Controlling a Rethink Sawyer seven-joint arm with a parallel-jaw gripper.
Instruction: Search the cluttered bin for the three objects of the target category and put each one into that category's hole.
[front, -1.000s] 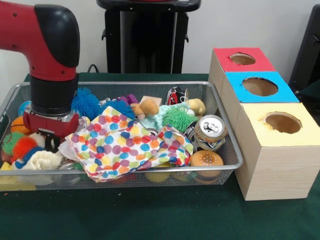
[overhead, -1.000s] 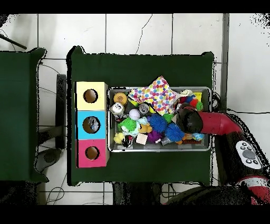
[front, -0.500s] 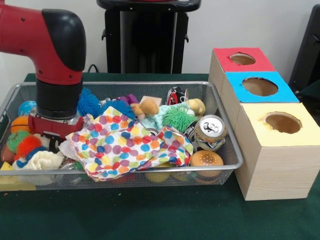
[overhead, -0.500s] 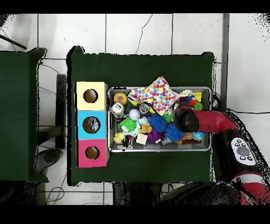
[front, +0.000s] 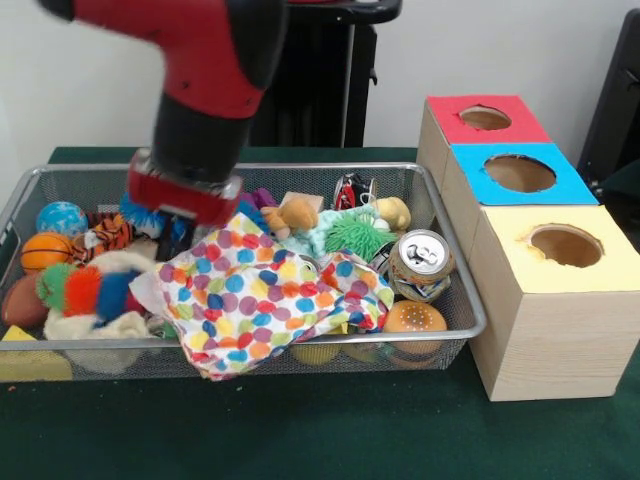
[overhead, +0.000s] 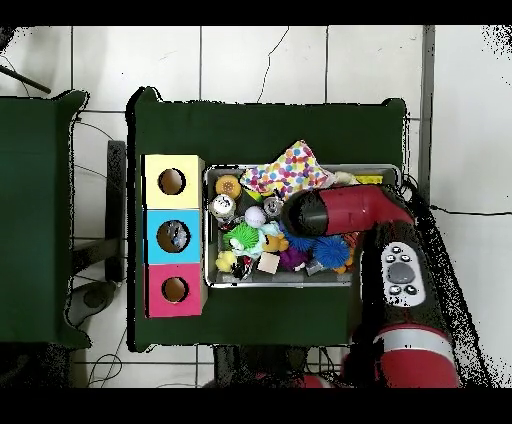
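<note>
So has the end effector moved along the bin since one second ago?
Yes. In the front view the end effector has shifted rightward along the wire bin, toward the yellow-topped box, and now sits at the polka-dot cloth's upper-left edge.

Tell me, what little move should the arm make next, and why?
Probably keep lifting the white fuzzy toy up out of the bin. The gripper is closed and already rising, and it hangs at the polka-dot cloth's far edge.
</note>
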